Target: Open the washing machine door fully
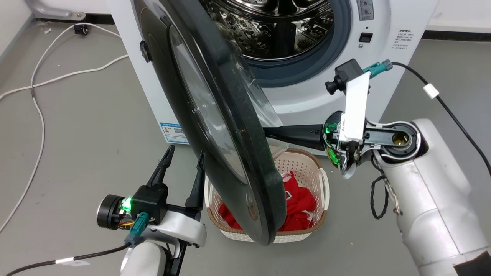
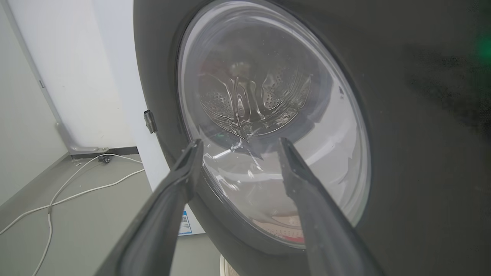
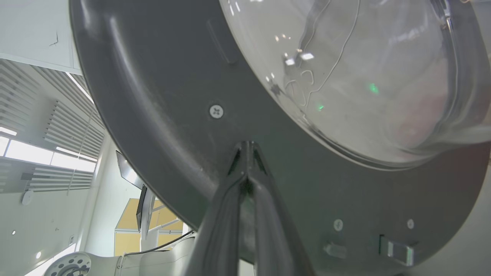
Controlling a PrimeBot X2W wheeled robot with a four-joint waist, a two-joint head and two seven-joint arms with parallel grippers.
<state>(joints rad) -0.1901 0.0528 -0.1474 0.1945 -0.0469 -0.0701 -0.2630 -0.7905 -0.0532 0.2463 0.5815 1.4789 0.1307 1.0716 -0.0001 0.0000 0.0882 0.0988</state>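
Over at the front of the washing machine (image 1: 318, 96), the washing machine door (image 1: 234, 126) stands well off the opening. It angles out from the left side and sits nearly edge-on to your head camera. That leaves a straight look into the steel drum (image 1: 276, 27) and the grey rubber ring (image 1: 307, 67) around it. The door's lower edge hangs in front of a cream basket (image 1: 310, 163) of red clothes (image 1: 301, 207) on the floor.

Your right gripper (image 3: 247, 147) is on the inner side of the door. Its fingers are pinched together with nothing between them, and the tips are right up against the dark inner face. That spot is just below the bulging glass bowl (image 3: 364, 76) and near a screw (image 3: 216, 111).

Your left gripper (image 2: 239, 142) is on the outer side, fingers spread wide and holding nothing, pointing at the round window. Honestly can't tell from the wrist view whether the tips touch the door. In the head view the gripper sits low, just beside the basket.

A white cable (image 1: 38, 96) lies on the floor off to the left, well apart from everything.
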